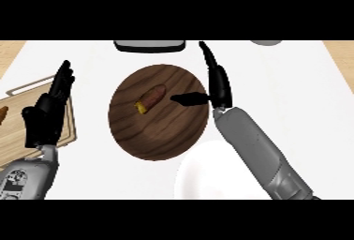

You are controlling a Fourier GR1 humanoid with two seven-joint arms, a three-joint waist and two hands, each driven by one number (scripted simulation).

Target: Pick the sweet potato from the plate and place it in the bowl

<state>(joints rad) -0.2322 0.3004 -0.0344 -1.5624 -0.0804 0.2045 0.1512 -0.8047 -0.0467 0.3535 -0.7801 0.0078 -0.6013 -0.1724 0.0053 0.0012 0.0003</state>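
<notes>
In the head view, the sweet potato [152,97] is lying on the dark wooden plate [155,138], slightly above its middle and tilted. The right hand [220,84] is hovering at the plate's right rim, fingers straight and apart from the thumb, which is pointing left toward the sweet potato without touching it. The white bowl [200,176] is sitting on the worktop [297,93] just below the plate, partly hidden by the right forearm. The left hand [47,112] is resting open, fingers up, over a wooden cutting board [17,143] at the left edge.
</notes>
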